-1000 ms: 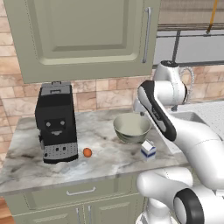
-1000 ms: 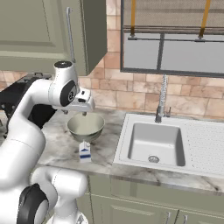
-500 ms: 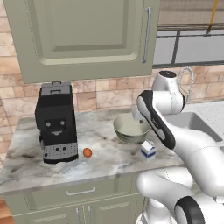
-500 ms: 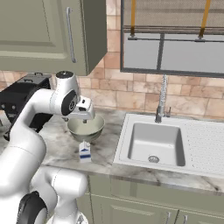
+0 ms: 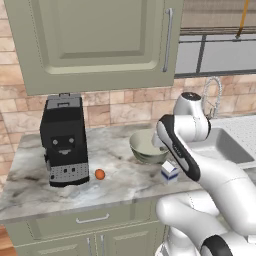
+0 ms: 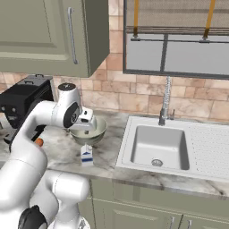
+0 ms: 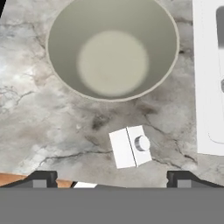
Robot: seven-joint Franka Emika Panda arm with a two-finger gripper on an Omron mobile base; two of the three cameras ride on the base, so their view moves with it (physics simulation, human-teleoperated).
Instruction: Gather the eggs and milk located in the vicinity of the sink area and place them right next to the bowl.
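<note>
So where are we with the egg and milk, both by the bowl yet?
The milk looks done: it stands on the counter close beside the bowl, apart from it. Nothing is in hand; the hand hovers open above the carton. The egg lies by the coffee machine, some way from the bowl, so it probably still needs moving closer.

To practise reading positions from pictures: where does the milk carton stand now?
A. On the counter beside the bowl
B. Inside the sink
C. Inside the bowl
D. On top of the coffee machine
A: the milk carton stands upright on the counter just in front of the bowl, apart from the sink; the hand view shows it from above, outside the bowl's rim.
</note>
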